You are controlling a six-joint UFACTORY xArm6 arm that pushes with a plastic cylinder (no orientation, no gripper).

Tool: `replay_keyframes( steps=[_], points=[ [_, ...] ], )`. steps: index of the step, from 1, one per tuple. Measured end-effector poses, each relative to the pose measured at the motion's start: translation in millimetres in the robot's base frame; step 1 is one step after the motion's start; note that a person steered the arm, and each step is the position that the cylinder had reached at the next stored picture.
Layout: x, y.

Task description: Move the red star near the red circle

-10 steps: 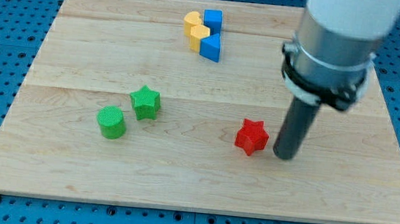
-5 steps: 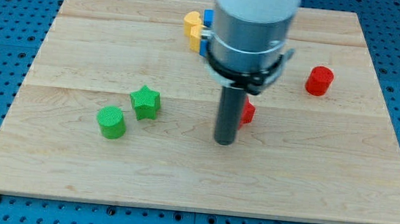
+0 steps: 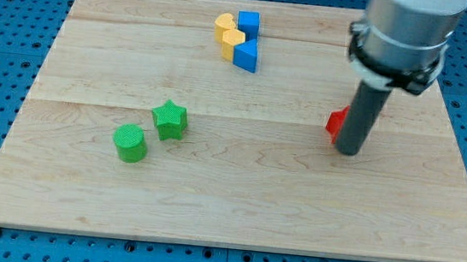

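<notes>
Nearest you: green cylinder [image 3: 131, 143], with green star [image 3: 169, 119] just beside it. Your tip [image 3: 348, 151] rests on the board [image 3: 81, 194], grasping nothing, touching a red block [image 3: 335, 122] mostly hidden behind the rod; shape unclear. Farthest: yellow blocks [image 3: 227, 32] and blue blocks [image 3: 246, 39], clustered together.

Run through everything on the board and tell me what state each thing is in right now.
Red star: mostly hidden behind the rod, only its left edge shows.
Red circle: not visible, so cannot tell.
My tip: down on the board, just in front of the red star.
Green star: flat, beside the green cylinder.
Yellow blocks and blue blocks: clustered together at the view's top.
</notes>
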State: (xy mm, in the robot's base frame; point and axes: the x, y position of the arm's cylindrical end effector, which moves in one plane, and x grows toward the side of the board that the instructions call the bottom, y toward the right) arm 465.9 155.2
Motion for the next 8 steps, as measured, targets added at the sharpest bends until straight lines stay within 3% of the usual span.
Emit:
replay_keyframes(
  steps=[1, 3, 5, 6, 8],
  points=[
    [-27, 16],
    [-3, 16],
    [-8, -61],
    [-8, -59],
    [-81, -68]
  ],
)
